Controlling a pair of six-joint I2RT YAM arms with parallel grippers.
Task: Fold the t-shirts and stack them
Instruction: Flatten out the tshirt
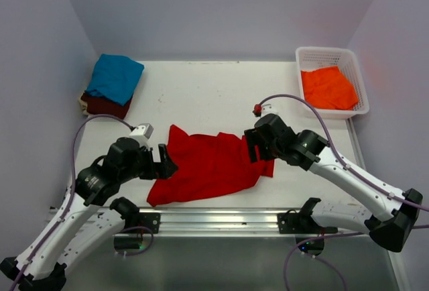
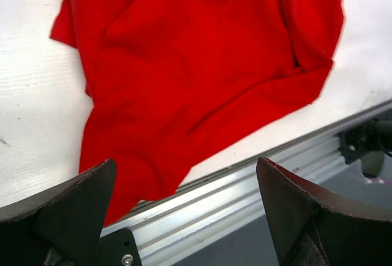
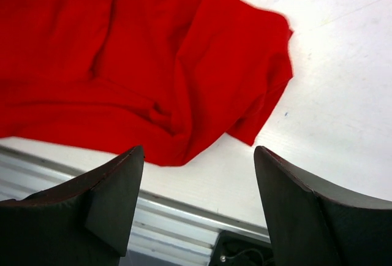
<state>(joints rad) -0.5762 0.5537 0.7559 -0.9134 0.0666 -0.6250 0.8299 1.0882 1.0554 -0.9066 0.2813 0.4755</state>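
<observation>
A bright red t-shirt [image 1: 208, 165] lies rumpled and partly spread on the white table near its front edge; it also fills the left wrist view [image 2: 196, 76] and the right wrist view [image 3: 141, 64]. My left gripper [image 1: 167, 160] hovers at the shirt's left edge, open and empty [image 2: 187, 168]. At the shirt's right end my right gripper [image 1: 255, 145] is likewise open, with nothing between its fingers [image 3: 199, 155]. A folded teal blue t-shirt [image 1: 115, 76] rests on a dark maroon t-shirt [image 1: 106, 106] at the back left. An orange t-shirt [image 1: 327, 87] lies in the basket.
The white lattice basket [image 1: 305, 55] stands at the back right corner. A metal rail [image 1: 214, 219] runs along the table's front edge, close under the red shirt. Walls close in the left, back and right sides.
</observation>
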